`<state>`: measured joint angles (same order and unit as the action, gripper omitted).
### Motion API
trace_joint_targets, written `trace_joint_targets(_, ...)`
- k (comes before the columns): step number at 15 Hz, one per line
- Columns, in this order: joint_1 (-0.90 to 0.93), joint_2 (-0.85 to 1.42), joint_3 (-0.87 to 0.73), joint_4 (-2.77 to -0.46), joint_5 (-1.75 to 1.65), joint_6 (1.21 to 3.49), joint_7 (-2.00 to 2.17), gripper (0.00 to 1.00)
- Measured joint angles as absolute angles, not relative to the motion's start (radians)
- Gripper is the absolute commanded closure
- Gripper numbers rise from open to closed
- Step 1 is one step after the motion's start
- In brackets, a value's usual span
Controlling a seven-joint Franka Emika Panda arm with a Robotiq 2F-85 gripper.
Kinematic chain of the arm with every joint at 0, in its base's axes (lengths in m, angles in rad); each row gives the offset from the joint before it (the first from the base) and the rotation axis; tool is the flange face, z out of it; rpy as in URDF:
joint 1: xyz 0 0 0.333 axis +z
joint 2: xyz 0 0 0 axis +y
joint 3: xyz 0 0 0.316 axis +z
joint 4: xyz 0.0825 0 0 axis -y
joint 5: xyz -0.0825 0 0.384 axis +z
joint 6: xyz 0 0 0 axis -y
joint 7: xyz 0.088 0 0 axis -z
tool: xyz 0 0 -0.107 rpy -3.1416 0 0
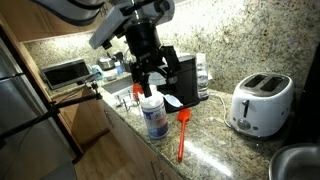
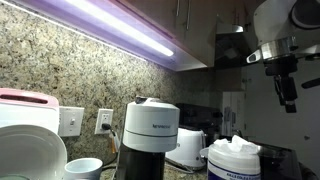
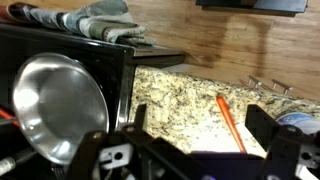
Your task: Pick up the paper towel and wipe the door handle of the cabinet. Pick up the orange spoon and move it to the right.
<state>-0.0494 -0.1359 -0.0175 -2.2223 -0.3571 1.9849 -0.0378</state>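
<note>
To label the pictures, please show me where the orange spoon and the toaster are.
orange spoon (image 1: 181, 140): in an exterior view, middle of its handle.
toaster (image 1: 258, 108): in an exterior view, its white side.

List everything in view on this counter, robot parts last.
orange spoon: 1, orange-red, flat on the counter between tub and toaster
wipes tub: 1, white with blue label, upright below the hand
toaster: 1, white, by the backsplash
coffee machine: 1, black, behind the tub
toaster oven: 1, silver and black, far end of the counter
metal bowl: 1, shiny steel, on a dark surface beside the granite
cloths: count unclear, grey, bunched on a dark edge
counter: 1, speckled granite
hand: 1, black, open, empty, above the tub
</note>
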Motion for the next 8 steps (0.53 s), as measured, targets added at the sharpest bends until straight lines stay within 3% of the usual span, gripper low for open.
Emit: trace_joint_targets(8, 0.04, -0.089, 0.01, -2.203, -0.236, 2.154, -0.363, 0.0)
